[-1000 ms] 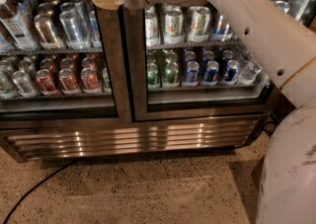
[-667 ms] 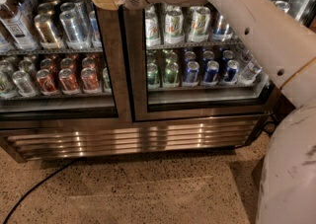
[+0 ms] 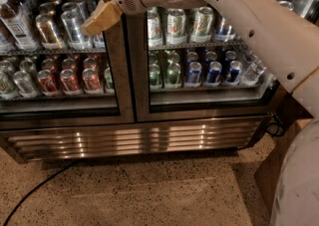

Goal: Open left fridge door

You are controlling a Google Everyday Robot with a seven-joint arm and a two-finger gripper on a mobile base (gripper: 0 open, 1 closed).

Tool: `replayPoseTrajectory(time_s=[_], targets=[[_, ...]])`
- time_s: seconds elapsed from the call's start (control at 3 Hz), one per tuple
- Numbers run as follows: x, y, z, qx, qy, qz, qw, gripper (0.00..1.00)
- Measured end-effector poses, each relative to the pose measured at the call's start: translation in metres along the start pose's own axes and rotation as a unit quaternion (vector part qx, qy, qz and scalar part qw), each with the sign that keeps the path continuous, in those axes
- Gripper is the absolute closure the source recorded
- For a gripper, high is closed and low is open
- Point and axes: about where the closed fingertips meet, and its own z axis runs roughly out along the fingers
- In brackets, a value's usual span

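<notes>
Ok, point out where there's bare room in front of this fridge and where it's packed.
Bare: the floor below the steel grille, between the black cable and the robot's base. Packed: the cans behind the left fridge door and the right door. The gripper hangs at the left door's inner frame.

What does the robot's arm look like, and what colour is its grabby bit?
The arm is a fat, smooth, creamy-white tube dotted with small dark round holes. Its tool is tan and blocky, up by the steel frame of the left fridge door.
</notes>
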Motion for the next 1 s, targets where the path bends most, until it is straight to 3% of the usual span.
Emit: replayPoseTrajectory(time_s=[0.33,0.67,1.0], targets=[[0.000,0.000,0.000,0.000,0.000,0.000,1.0000,0.00],[-0.016,0.025,0.001,-0.034,-0.016,0.008,0.9993,0.14],[-0.025,0.034,-0.005,-0.040,-0.024,0.011,0.9989,0.35]])
